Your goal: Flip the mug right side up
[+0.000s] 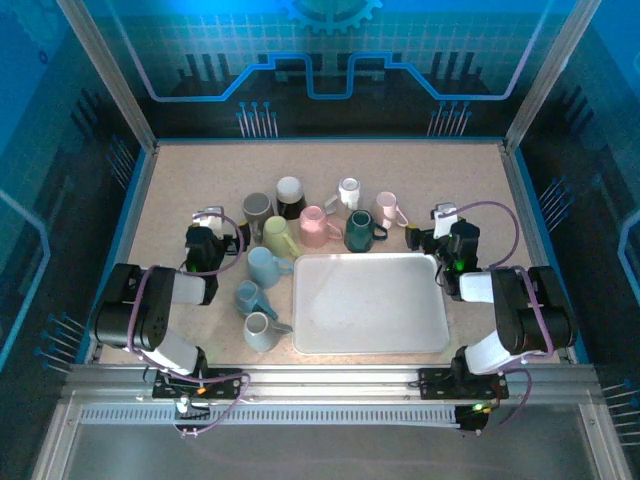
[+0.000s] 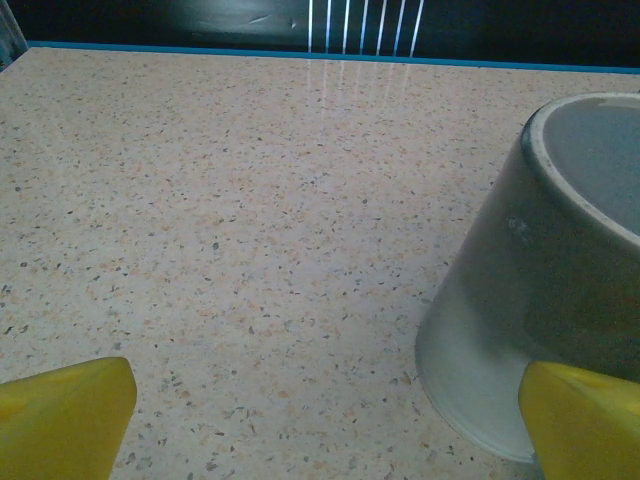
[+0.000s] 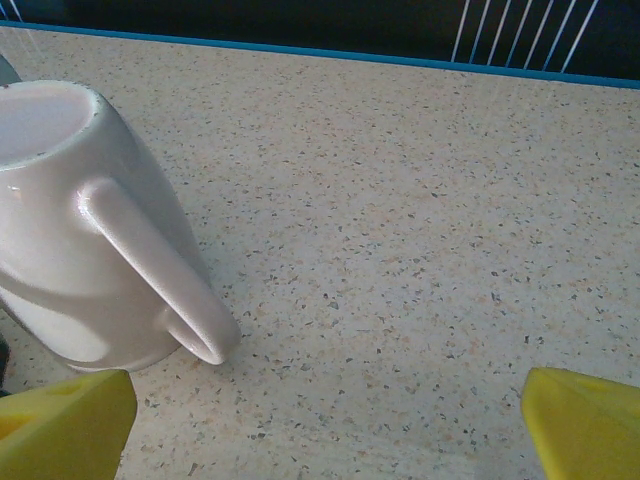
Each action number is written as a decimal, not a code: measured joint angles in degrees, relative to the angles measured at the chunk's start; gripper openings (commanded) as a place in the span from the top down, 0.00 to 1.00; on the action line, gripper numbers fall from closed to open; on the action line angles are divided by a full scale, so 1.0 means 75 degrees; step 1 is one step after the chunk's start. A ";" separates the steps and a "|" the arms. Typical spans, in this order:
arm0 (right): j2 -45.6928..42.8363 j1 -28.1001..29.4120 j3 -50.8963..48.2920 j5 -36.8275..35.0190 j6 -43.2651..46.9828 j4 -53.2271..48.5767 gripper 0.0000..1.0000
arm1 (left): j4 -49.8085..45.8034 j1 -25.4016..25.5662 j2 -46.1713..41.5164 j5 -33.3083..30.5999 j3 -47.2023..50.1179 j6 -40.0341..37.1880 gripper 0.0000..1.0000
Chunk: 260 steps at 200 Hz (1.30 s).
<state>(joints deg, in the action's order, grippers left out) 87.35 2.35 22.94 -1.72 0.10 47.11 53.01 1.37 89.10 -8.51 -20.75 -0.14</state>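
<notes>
Mugs (image 1: pixel 265 265) number ten around one white tray (image 1: pixel 370 345), an upside-down grey mug (image 2: pixel 540 300) beside the wide-open left gripper (image 2: pixel 320 415), an upside-down pale pink mug (image 3: pixel 90 230) beside the equally spread right gripper (image 3: pixel 320 420).

I find nothing to read here: no word, number or brand on the mugs (image 1: pixel 313 226), the tray (image 1: pixel 370 305) or my table (image 1: pixel 185 180). The back panel (image 1: pixel 420 45) carries only a gear outline (image 1: pixel 332 12) and angular line patterns, no letters.

Packed mugs (image 1: pixel 315 226) and the tray (image 1: pixel 370 305) block the centre; the table (image 1: pixel 200 170) beyond lies bare
</notes>
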 measured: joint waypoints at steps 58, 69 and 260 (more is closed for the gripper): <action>0.0000 0.0000 0.0000 0.0000 0.0000 0.0000 0.00 | 0.0000 0.0000 0.0000 0.0000 0.0000 0.0000 0.01; 0.0000 0.0000 0.0000 0.0003 0.0000 0.0000 0.00 | 0.0000 0.0000 0.0000 0.0000 0.0000 0.0000 0.01; -0.4191 0.0921 -0.0463 -0.0306 -0.0274 -0.0819 0.00 | -0.2171 0.0181 -0.3829 -0.1329 0.0058 0.0423 0.01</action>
<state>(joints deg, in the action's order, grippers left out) 55.92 9.26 19.46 -4.01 -1.96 40.97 36.73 2.72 60.38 -18.48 -20.32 3.03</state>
